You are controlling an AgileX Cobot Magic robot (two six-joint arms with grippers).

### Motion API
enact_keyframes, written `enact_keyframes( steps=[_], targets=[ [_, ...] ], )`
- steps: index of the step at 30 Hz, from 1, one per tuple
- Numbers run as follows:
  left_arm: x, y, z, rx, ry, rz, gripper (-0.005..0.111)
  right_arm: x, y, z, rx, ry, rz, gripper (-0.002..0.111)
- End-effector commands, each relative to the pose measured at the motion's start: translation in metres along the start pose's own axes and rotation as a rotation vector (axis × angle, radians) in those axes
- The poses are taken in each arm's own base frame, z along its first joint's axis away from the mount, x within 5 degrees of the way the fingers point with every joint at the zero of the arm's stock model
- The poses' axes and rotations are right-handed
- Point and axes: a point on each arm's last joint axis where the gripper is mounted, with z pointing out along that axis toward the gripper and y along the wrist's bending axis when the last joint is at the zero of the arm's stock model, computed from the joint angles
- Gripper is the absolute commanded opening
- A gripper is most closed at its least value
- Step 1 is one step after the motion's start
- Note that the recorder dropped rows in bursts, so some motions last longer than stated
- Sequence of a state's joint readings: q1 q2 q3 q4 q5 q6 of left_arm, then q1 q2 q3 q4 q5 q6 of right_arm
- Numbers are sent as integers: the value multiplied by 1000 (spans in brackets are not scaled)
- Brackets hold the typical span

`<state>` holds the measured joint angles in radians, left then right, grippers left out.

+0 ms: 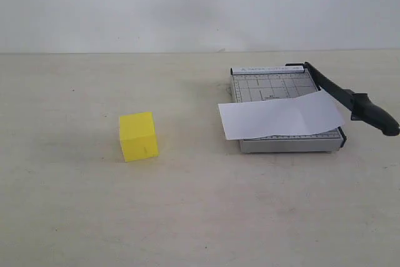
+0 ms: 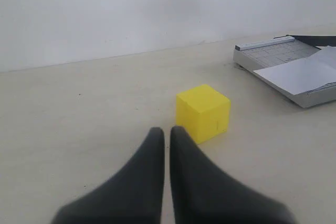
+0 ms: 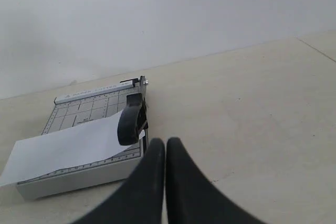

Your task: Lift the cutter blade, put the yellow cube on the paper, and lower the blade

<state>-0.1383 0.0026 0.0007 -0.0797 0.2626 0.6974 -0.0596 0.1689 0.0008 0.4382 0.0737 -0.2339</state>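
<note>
The yellow cube stands on the table at the left, well apart from the grey cutter board. The white paper lies across the board, overhanging its left side. The black cutter blade angles out from the board's far right corner, its thick handle sticking out past the right side. In the left wrist view my left gripper is shut and empty, well short of the cube. In the right wrist view my right gripper is shut and empty, well away from the blade handle. Neither gripper shows in the exterior view.
A pale wall rises behind the beige table. The board has a ruler strip along its far edge.
</note>
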Motion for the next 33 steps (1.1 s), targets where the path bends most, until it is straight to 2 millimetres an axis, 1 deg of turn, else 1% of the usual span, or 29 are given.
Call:
enact_keyframes(
  steps=[1, 4, 7, 14, 15, 17, 18, 20, 23, 27, 29, 33],
  targets=[
    [-1, 1, 0, -4, -15, -10, 4, -2, 0, -1, 0, -18, -6, 1],
    [-1, 1, 0, -6, -14, 0, 4, -2, 0, -1, 1, -23, -24, 1],
    [0, 2, 0, -18, -4, 84, 4, -4, -1, -1, 13, -38, -201, 1],
    [0, 2, 0, -21, -1, 141, 4, -4, -1, -1, 15, -45, -214, 1],
    [0, 2, 0, -21, -1, 141, 4, -5, -1, -1, 17, -53, -198, 1],
    [0, 2, 0, -21, -1, 144, 4, -7, -1, -1, 17, -72, -78, 1],
    [0, 3, 0, -28, 6, 195, 4, -8, -2, -1, 16, -94, 88, 1],
    [0, 3, 0, -34, 2, 209, 4, -11, -3, -1, 19, -129, 193, 1],
    [-4, 6, -1, -70, -43, 210, 4, -15, -4, -2, 27, -172, 207, 1],
    [-17, 14, -3, -177, -177, 207, 4, -16, -4, -2, 24, -187, 266, 1],
    [-22, 17, -5, -215, -223, 209, 4, -16, -4, -2, 19, -187, 322, 1],
    [-26, 20, -6, -252, -269, 209, 4, -18, -5, -2, 20, -208, 343, 1]
  ],
)
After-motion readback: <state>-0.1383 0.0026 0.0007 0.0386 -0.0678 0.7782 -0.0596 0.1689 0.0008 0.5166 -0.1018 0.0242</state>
